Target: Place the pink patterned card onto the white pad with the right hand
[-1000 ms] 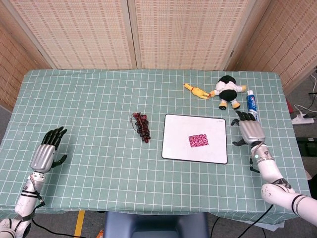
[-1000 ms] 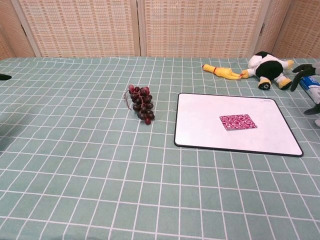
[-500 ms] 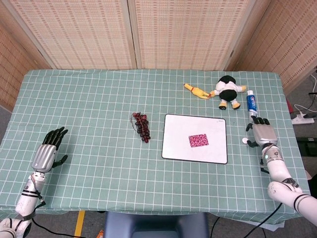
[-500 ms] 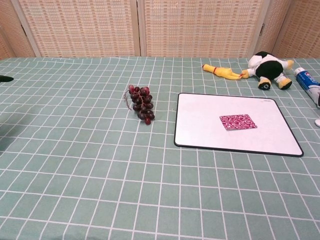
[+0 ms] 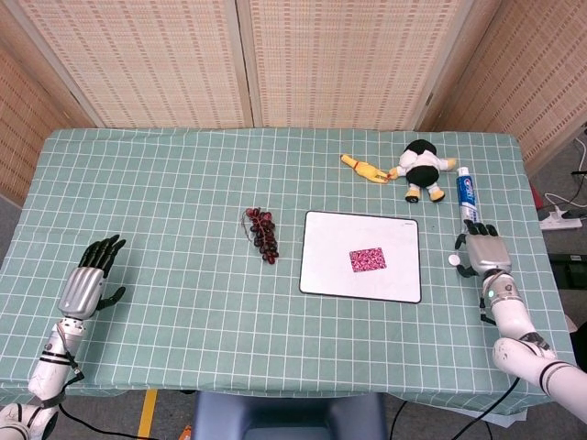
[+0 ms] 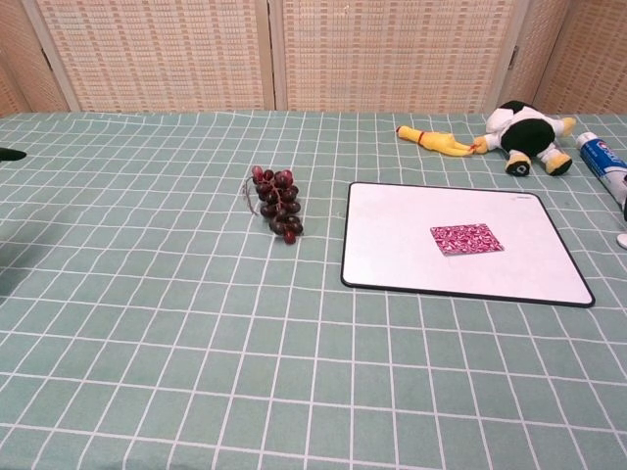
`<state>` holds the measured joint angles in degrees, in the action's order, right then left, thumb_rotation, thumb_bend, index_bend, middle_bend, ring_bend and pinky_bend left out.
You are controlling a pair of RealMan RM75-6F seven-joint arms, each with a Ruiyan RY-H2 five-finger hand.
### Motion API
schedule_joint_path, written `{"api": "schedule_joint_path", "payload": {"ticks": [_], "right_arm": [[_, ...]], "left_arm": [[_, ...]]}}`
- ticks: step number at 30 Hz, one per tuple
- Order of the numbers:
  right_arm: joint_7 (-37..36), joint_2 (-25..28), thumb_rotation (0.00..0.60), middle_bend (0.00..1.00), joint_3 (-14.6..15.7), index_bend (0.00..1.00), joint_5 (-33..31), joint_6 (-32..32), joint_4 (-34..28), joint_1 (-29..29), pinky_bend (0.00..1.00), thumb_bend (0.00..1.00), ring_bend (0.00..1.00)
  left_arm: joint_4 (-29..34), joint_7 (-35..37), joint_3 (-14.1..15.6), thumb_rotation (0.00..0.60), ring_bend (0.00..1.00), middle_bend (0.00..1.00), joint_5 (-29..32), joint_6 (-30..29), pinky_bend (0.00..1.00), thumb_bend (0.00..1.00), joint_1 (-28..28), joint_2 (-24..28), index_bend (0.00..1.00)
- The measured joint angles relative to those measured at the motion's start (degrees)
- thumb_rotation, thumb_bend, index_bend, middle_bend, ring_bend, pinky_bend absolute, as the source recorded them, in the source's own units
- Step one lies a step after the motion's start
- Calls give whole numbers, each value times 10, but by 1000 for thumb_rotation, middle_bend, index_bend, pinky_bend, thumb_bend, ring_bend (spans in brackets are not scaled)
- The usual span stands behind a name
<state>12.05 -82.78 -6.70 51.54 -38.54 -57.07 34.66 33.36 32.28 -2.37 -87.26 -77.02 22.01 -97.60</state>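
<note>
So, as things lie:
- The pad point(image 5: 360, 257) sits left of the right hand point(image 5: 483, 251), apart from it.
- That hand rests on the table, fingers loosely spread, holding nothing.
- The card point(image 5: 368, 259) lies flat mid-pad; placing looks done, nothing evidently left.

The right hand point(image 5: 484, 252) has drawn back from beside the pad point(image 5: 323, 271) toward the frame's lower right, empty.
</note>
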Motion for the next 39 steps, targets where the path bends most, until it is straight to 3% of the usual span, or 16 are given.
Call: {"api": "schedule_joint_path", "payload": {"ticks": [39], "right_arm": [[7, -39, 600, 0, -9, 415, -4, 31, 52, 7, 0, 342, 0]], "left_arm": [[2, 5, -2, 600, 0, 0, 3, 3, 0, 241, 0, 2, 0]]}}
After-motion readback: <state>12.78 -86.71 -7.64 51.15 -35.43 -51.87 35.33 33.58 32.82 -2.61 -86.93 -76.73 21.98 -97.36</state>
